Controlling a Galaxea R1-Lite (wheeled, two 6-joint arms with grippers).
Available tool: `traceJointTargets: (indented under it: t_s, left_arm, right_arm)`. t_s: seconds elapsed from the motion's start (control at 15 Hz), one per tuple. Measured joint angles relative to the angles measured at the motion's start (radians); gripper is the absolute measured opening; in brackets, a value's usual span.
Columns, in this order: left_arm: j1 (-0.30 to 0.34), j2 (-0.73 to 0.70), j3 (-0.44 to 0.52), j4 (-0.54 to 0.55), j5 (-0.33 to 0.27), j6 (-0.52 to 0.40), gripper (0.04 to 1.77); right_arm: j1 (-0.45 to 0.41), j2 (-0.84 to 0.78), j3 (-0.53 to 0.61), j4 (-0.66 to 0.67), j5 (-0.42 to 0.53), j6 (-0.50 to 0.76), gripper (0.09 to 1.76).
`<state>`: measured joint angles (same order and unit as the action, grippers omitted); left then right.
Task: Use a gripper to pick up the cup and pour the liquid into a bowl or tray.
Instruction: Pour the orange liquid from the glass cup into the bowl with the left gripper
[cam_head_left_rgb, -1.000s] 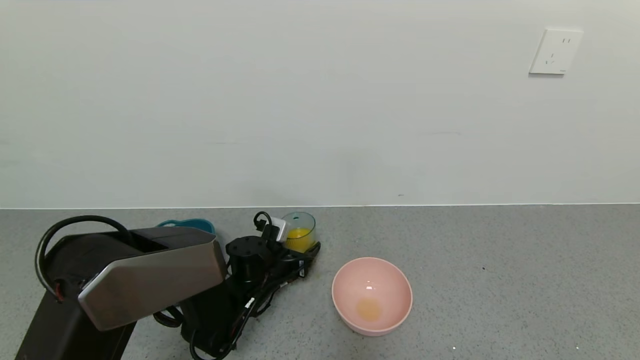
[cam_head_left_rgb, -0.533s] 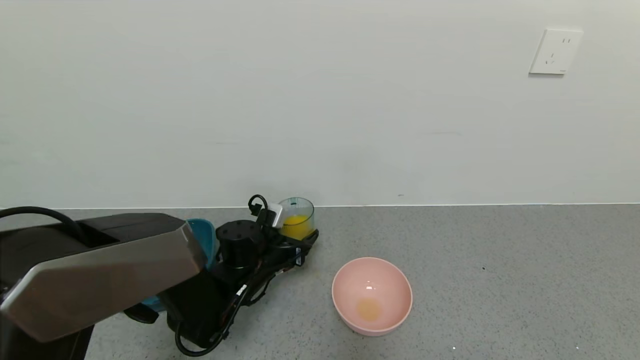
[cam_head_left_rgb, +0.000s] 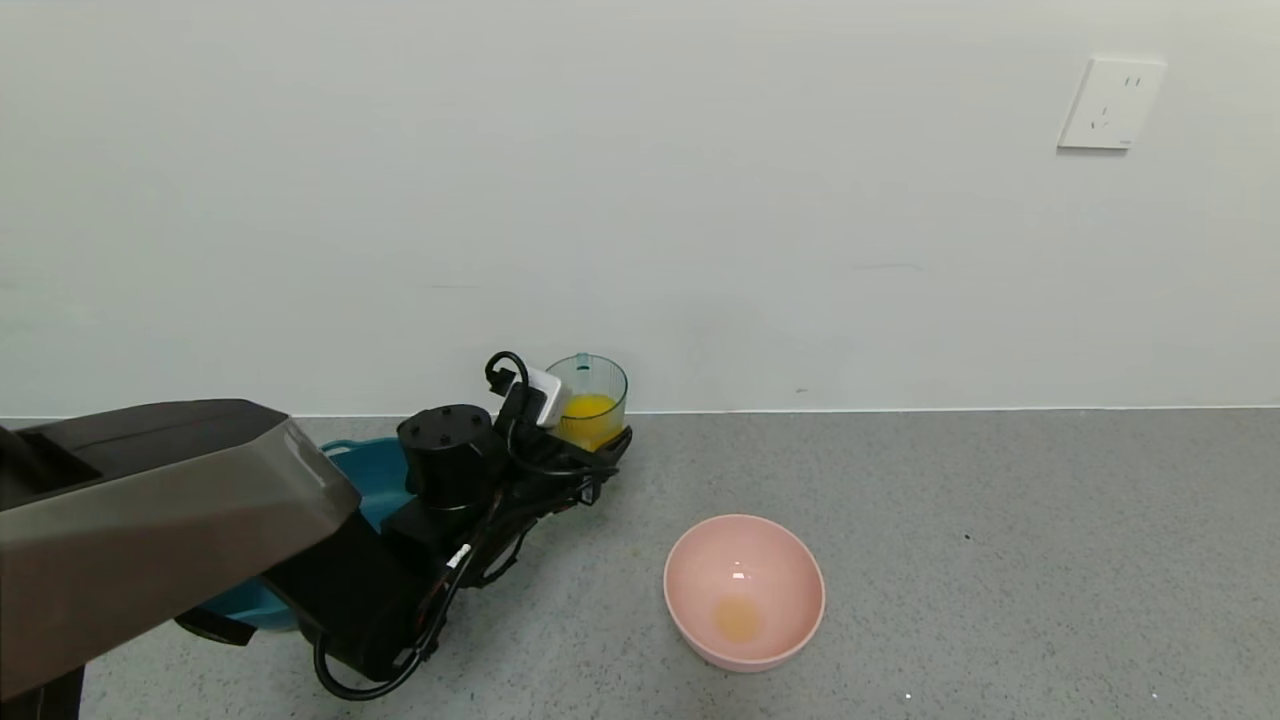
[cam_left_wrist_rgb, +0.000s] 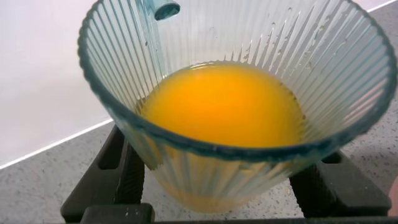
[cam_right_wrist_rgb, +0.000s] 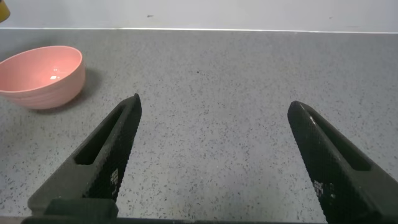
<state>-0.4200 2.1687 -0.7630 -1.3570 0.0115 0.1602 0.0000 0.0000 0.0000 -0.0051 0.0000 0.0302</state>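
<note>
I'm working over a grey speckled bench (cam_head_left_rgb: 1000, 560) against a pale wall. The largest item near me is the dark teal tub (cam_head_left_rgb: 365, 470), mostly hidden behind my left arm. To its right, well apart from the arm and nearer to me, sits the round pink bowl (cam_head_left_rgb: 745, 590), upright, with a faint orange smear at its bottom.

My left tool (cam_head_left_rgb: 590, 455) is clamped on the ribbed blue-green tumbler (cam_head_left_rgb: 590, 395), which I judge is lifted clear of the bench, upright, up against the wall line and to the left of the bowl. In the left wrist view the black fingers (cam_left_wrist_rgb: 124, 180) press the tumbler's lower wall on both sides, below the rim.

The orange juice (cam_left_wrist_rgb: 221, 102) fills roughly the lower part of the tumbler, its surface level.

My right tool (cam_right_wrist_rgb: 211, 162) is parked with its fingers spread wide, holding nothing, over bare bench with the bowl off to one side.

My read on handling: the tumbler looks thin, stiff and light, the juice being most of the weight. The ribs should help friction, but the wall tapers, so a low hold could let it creep upward. I'd keep the hold low and tilt slowly; the juice will slosh.
</note>
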Motion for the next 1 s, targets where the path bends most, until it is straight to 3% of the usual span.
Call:
traceJointTargets:
  t_s: [0.47, 1.0]
  left_arm:
    - [-0.002, -0.003, 0.011, 0.009, -0.013, 0.061, 1.3]
    - [-0.046, 0.011, 0.028, 0.009, -0.013, 0.107, 1.3]
  right_arm:
    - [0.0, 0.0, 0.0, 0.0, 0.0, 0.0, 1.71]
    - [0.0, 0.0, 0.0, 0.0, 0.0, 0.0, 1.71]
